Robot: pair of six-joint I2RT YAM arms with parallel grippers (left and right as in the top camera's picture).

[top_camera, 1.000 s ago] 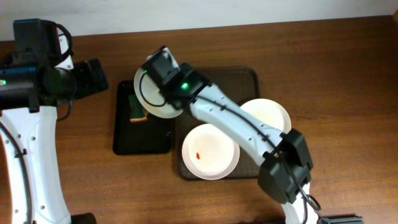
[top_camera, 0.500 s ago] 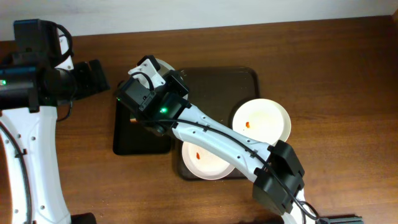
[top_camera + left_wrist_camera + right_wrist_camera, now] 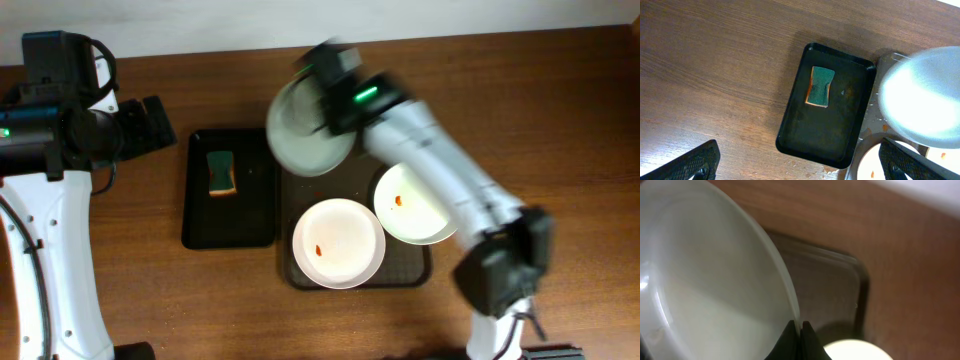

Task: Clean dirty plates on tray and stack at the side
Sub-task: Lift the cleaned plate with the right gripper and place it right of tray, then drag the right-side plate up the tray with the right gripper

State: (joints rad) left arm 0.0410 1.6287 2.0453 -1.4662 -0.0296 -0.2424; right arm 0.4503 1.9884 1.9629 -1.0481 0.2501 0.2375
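Note:
My right gripper (image 3: 800, 326) is shut on the rim of a white plate (image 3: 300, 133) and holds it in the air over the far left corner of the dark brown tray (image 3: 300, 275); it fills the left half of the right wrist view (image 3: 705, 280). Two more white plates lie on the tray: one at the front left (image 3: 338, 243) and one at the right (image 3: 418, 203), each with an orange-red spot. My left gripper (image 3: 800, 162) is open and empty, high above the table at the left; the lifted plate (image 3: 925, 97) shows blurred in its view.
A smaller black tray (image 3: 200, 225) lies left of the brown tray and holds a green and yellow sponge (image 3: 221, 173), also in the left wrist view (image 3: 820, 86). Bare wooden table lies left, behind and right of the trays.
My right arm has swung the held plate from over the black tray back to the right, over the brown tray's far left corner. The left arm has not moved.

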